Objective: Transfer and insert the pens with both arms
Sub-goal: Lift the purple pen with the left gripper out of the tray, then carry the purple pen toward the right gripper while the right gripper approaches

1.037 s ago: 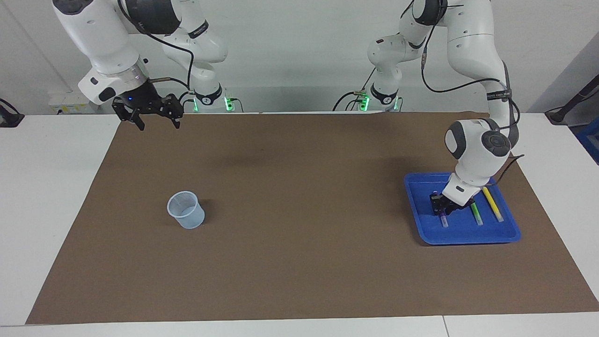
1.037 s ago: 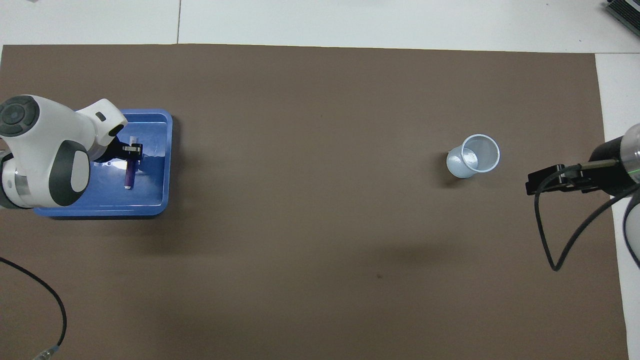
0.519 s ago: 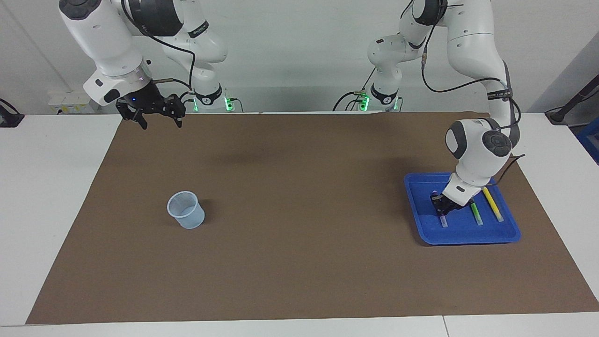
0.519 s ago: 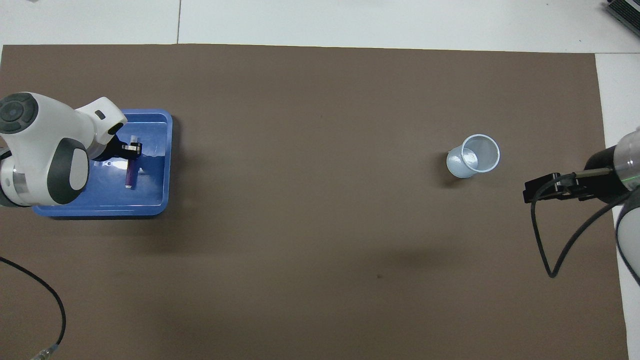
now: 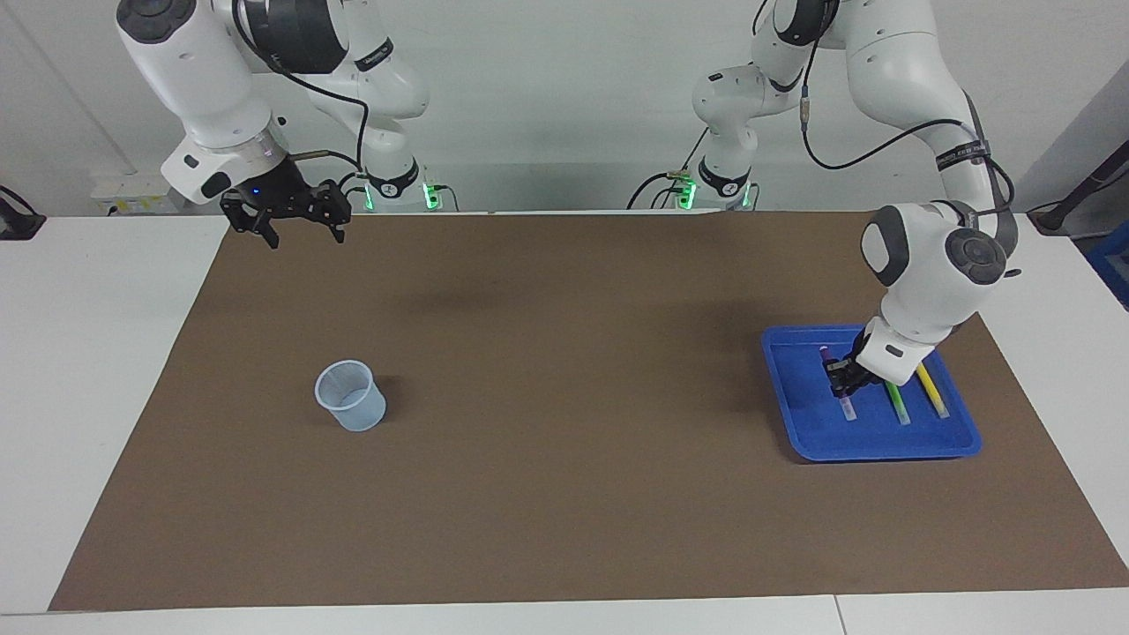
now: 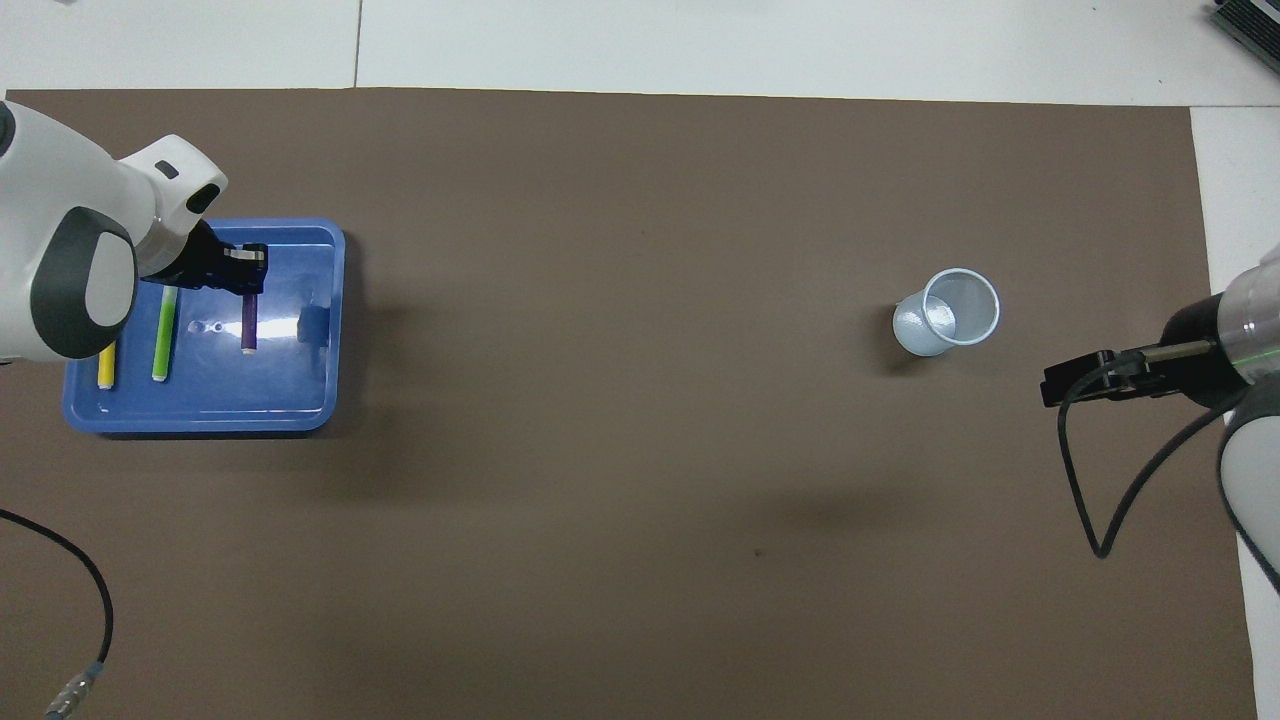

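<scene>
My left gripper is shut on the purple pen and holds it slanted just above the floor of the blue tray. In the overhead view the left gripper grips the purple pen near its upper end. The green pen and the yellow pen lie side by side in the tray. My right gripper hangs open and holds nothing, up in the air over the mat's edge on its own side.
A translucent plastic cup stands upright on the brown mat toward the right arm's end. A black cable hangs from the left arm above the mat.
The left gripper has shut on the purple pen and risen a little with it. Its arm has swung back, uncovering the green and yellow pens from above. The right gripper drifted slightly.
</scene>
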Robot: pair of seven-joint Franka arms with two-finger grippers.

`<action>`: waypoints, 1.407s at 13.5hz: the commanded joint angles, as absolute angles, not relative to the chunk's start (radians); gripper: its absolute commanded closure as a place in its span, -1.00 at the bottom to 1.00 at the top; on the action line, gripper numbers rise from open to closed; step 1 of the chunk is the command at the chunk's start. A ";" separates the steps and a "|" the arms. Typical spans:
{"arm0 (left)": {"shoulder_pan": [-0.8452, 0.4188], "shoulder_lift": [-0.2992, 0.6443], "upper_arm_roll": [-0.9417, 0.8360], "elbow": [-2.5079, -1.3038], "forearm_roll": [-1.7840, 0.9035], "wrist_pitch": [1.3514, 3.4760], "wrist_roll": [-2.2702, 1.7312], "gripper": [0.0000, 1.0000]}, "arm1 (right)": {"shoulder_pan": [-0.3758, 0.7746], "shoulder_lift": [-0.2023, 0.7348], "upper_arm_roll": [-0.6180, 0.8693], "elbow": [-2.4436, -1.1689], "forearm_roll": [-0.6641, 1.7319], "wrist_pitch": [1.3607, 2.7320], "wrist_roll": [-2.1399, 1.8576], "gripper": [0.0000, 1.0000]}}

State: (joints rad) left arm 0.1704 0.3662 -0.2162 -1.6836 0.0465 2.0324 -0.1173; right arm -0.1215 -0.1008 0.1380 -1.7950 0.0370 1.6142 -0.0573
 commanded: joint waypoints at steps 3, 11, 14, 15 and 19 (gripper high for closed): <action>0.131 0.302 -0.213 -1.667 -0.110 1.953 -0.337 0.84 | -0.141 -0.138 0.137 -1.848 0.064 1.649 -0.097 -1.00; -0.029 0.226 -0.218 -1.666 -0.308 1.944 -0.875 0.84 | -0.176 -0.137 0.130 -1.930 0.429 1.678 -0.135 -1.00; -0.124 0.215 -0.218 -1.664 -0.314 1.968 -1.093 0.84 | -0.169 -0.156 0.130 -1.994 0.579 1.695 -0.175 -1.00; -0.152 0.215 -0.218 -1.660 -0.314 1.995 -1.170 0.84 | -0.164 -0.170 0.132 -2.022 0.619 1.731 -0.173 -1.00; -0.277 0.215 -0.219 -1.661 -0.314 2.059 -1.406 0.88 | -0.069 -0.189 0.137 -2.083 0.781 1.879 -0.155 -1.00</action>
